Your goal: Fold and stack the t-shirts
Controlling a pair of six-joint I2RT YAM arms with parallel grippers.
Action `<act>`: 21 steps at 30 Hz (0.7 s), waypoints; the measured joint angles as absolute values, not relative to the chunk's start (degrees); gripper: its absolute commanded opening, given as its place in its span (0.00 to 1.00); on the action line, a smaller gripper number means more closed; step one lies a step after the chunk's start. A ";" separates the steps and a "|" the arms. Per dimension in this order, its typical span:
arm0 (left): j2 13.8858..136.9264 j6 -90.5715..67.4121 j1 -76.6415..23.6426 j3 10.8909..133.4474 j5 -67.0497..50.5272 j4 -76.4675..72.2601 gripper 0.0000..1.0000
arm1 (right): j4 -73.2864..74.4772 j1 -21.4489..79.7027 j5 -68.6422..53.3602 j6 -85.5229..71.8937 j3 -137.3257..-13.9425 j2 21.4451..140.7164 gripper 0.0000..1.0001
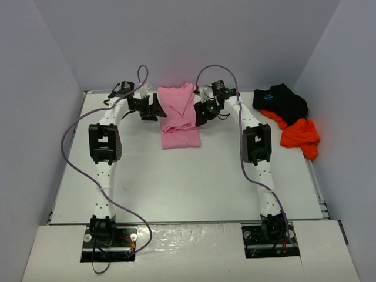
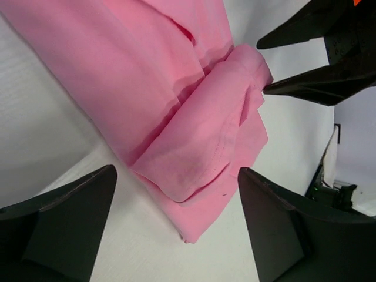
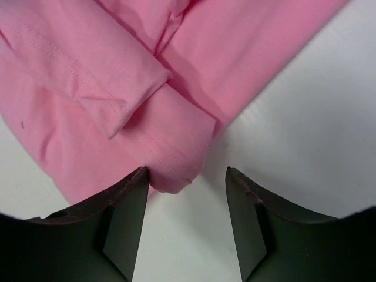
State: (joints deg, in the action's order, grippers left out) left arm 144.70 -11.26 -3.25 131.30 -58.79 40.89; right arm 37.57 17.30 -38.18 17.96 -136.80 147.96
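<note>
A plain pink cloth t-shirt [image 1: 179, 117], folded into a long rectangle, is lying toward the far edge of the white tabletop [image 1: 188, 182]. The left gripper [image 1: 154, 107] is sitting at the pink shirt's left edge, its fingers [image 2: 70, 223] standing spread wide and gripping nothing. The right gripper [image 1: 203, 111] is sitting at the shirt's right edge, its fingers [image 3: 126, 217] also parted, one just beside a folded corner. Well apart to the right of the pink shirt, a crumpled black t-shirt with a light-blue starburst print [image 1: 282, 101] is touching a bright orange t-shirt [image 1: 301, 135].
</note>
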 measured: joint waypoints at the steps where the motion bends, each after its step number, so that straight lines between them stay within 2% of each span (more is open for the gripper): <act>1: 144.46 -11.83 -3.25 131.23 -58.48 39.91 0.77 | 37.22 17.32 -37.19 18.22 -136.63 147.73 0.50; 4: 142.25 -12.65 -3.25 129.03 -57.88 37.35 0.72 | 36.22 17.60 -34.48 19.05 -134.50 145.75 0.49; 5: 140.48 -12.71 -3.25 126.73 -57.56 36.75 0.65 | 36.40 17.67 -33.38 19.45 -133.03 144.35 0.48; 7: 136.66 -12.67 -3.30 122.52 -57.01 36.13 0.57 | 35.42 18.13 -31.71 20.11 -128.55 140.37 0.46; 10: 129.61 -12.81 -3.31 115.97 -56.57 34.42 0.28 | 34.95 19.51 -29.55 20.82 -122.46 132.85 0.44; 12: 125.11 -13.17 -3.31 112.60 -56.40 32.61 0.11 | 34.08 20.82 -28.07 21.10 -120.27 128.23 0.32; 13: 122.91 -13.56 -3.34 110.93 -56.25 31.58 0.03 | 33.55 21.63 -27.11 21.22 -119.46 126.10 0.12; 15: 119.56 -14.17 -3.37 109.00 -56.24 30.31 0.00 | 32.96 23.44 -26.02 21.29 -117.96 122.23 0.00; 21: 113.94 -15.16 -3.60 103.98 -56.07 26.30 0.00 | 30.92 28.51 -26.43 20.85 -112.74 117.37 0.00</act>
State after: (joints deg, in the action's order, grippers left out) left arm 113.94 -15.16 -3.60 103.98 -56.07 26.30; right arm 30.92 28.51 -26.43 20.85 -112.74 117.37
